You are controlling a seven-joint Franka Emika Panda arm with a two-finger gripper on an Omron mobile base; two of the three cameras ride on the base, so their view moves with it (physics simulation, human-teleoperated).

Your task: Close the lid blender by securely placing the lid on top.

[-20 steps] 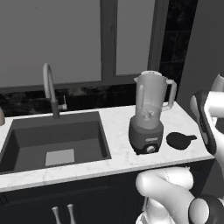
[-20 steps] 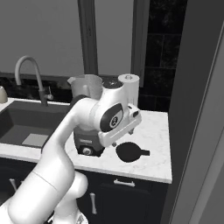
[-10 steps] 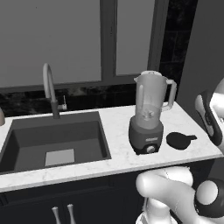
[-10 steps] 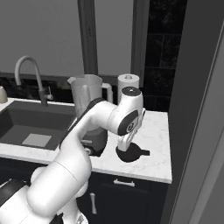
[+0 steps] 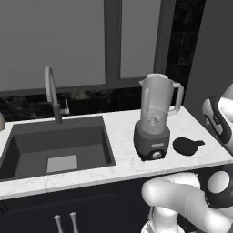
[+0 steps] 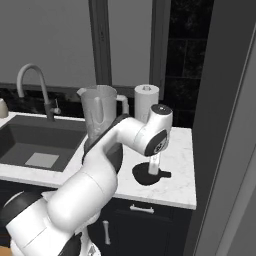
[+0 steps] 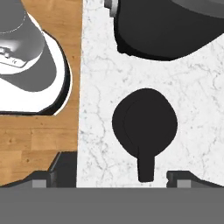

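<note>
The marble tabletop carries everything. The sink with its faucet takes the left of the left base view, well apart from the work. The blender stands right of centre, jar open. A paper roll stands behind it in the right base view. The lid lies flat at the hand view's centre, just beside the blender's base. The pincer hovers above, spread wide, empty. Risk, as I judge: the flat lid could slip from the grip, or an arm swing could knock the tall jar.
</note>
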